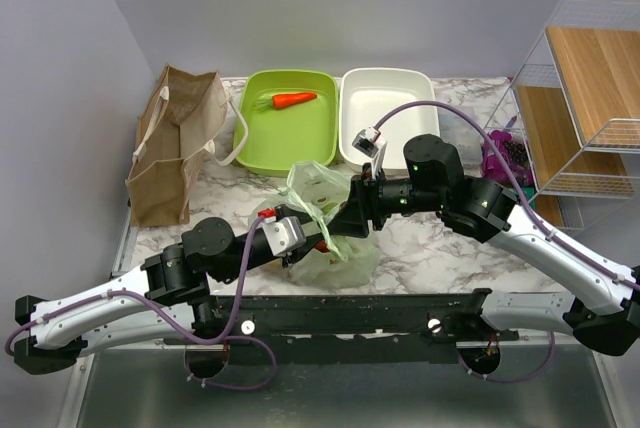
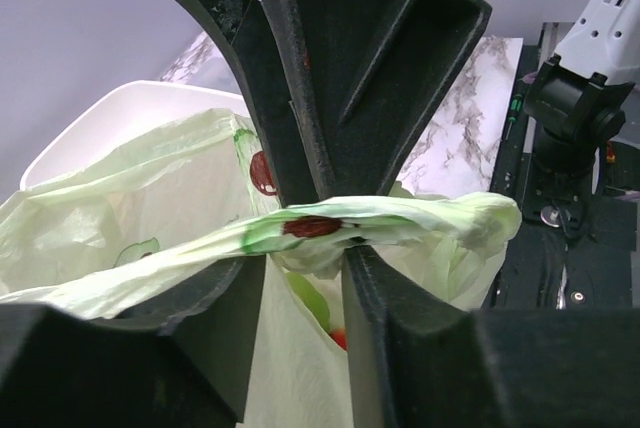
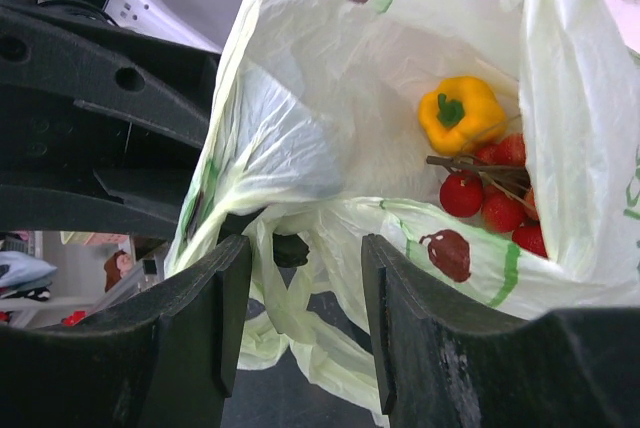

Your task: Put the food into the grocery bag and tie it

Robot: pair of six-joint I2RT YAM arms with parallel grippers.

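The loading step looks finished and the tie is in hand. The thin, translucent pale-green plastic grocery bag (image 1: 312, 186) with avocado prints stands at the middle of the marble-patterned table (image 1: 440, 248), its mouth gathered between the two arms. Inside it, the right wrist view shows the glossy yellow bell pepper (image 3: 460, 116) and, at 5 o'clock from it and touching, the cluster of red cherry tomatoes (image 3: 495, 203) on their stem. The pale-green cabbage is not clearly seen; a green shape deep in the bag in the left wrist view may be it.

The left gripper (image 2: 305, 263) reaches the bag from 8 o'clock. Its fingers stand at a moderate gap with bag film between them, not pinched together. A twisted strip of handle lies crosswise just above their tips. The right gripper (image 3: 303, 248) comes in from 3 o'clock, fingers parted wider, astride a bunched handle strand that runs down between them without being clamped.

At 10 o'clock from the grocery bag stands a stiff brown burlap tote bag (image 1: 170, 148). At 12 o'clock is a lime-green plastic tub (image 1: 255, 138) holding an orange carrot (image 1: 293, 100), and at 1 o'clock a white tub (image 1: 385, 108).

The next move, I judge, needs each gripper to close firmly on its own handle. The handles must then cross and one pass under the other, kept taut so the slippery film does not slide free or tip the produce out.
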